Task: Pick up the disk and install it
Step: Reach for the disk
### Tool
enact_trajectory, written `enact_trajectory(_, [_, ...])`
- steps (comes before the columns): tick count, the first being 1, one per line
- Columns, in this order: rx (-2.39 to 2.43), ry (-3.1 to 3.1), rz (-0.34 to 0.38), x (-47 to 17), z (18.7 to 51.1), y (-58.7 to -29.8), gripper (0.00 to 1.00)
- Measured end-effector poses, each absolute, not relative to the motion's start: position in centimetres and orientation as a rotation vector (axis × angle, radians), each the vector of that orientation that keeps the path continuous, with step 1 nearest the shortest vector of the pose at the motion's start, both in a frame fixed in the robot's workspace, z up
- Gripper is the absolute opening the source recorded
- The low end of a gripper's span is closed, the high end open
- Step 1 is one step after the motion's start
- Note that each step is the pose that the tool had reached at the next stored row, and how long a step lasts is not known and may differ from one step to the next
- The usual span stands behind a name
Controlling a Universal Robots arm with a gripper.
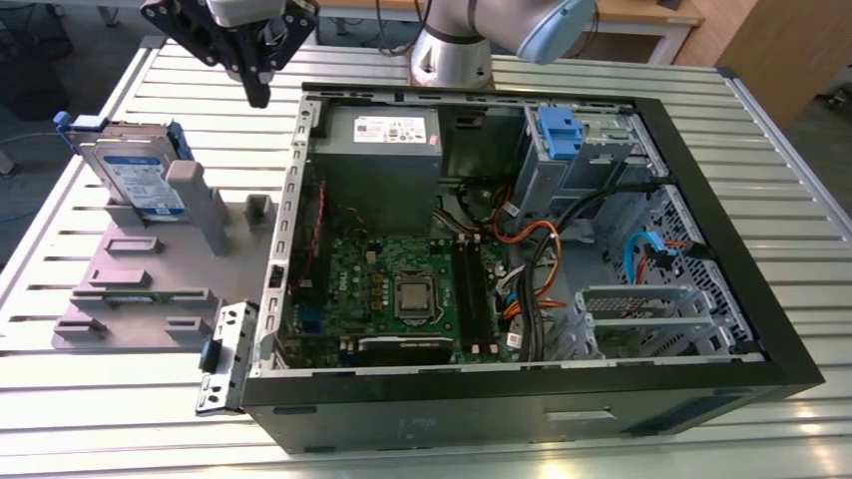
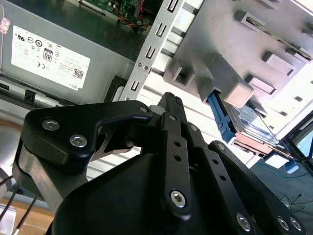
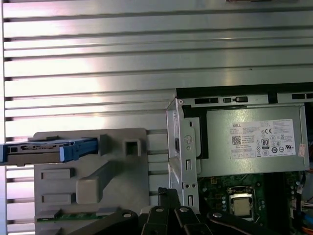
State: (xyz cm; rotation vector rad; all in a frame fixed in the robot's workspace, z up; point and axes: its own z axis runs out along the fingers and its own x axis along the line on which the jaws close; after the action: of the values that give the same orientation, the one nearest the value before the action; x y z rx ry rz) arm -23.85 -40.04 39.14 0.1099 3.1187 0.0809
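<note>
The disk (image 1: 138, 178) stands on edge in a grey holder (image 1: 140, 289) at the exterior view's left, silver with a white-and-blue label and a blue bracket around it. In the first wrist view the disk (image 3: 46, 150) appears edge-on, and in the second wrist view the disk (image 2: 248, 119) sits behind a grey post. My gripper (image 1: 254, 97) hangs above the table between the holder and the open computer case, apart from the disk. Its black fingers meet at one tip, shut on nothing, as both wrist views show (image 2: 172, 99) (image 3: 167, 192).
The open computer case (image 1: 748, 249) fills the middle and right of the slatted metal table (image 1: 80, 399). Inside are a grey power supply (image 1: 379, 150), a motherboard (image 1: 399, 289), cables and a drive cage with a blue latch (image 1: 560, 135). The arm's base (image 1: 453, 55) stands behind the case.
</note>
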Motion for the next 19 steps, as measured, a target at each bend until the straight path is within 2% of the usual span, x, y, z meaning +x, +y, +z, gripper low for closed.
enact_trajectory(19, [0.11, 3.119, 0.081, -24.64, 39.14, -40.04, 0.11])
